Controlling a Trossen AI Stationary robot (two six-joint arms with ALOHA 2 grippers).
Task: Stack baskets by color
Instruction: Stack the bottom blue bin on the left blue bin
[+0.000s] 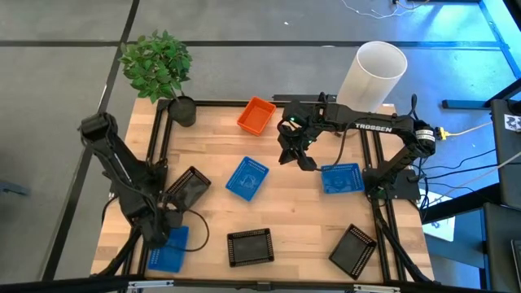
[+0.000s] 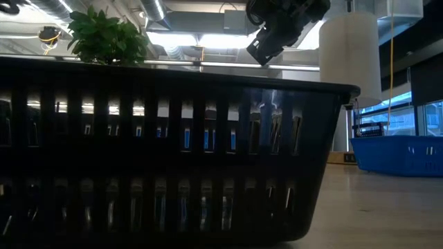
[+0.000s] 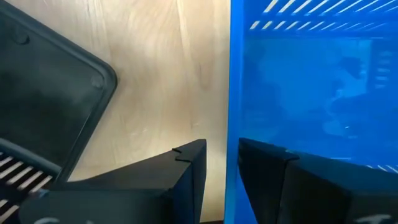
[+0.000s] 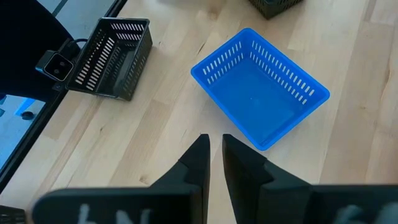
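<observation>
The near black basket fills the low view, right against the lens.

The left end effector, at the lower left of the high view, has its fingers narrowly parted astride one wall of the corner blue basket, with a sliver of desk showing beside the outer finger. The left black basket lies just beside it, leaving little room.

The right end effector, above centre-right, hangs over bare wood, its gap narrow and holding nothing. The middle blue basket and the right blue basket flank that open strip.

The orange basket sits near the top edge. Two more black baskets lie along the bottom edge. A plant and a white cylinder stand at the top corners. The floor beyond is grey.
</observation>
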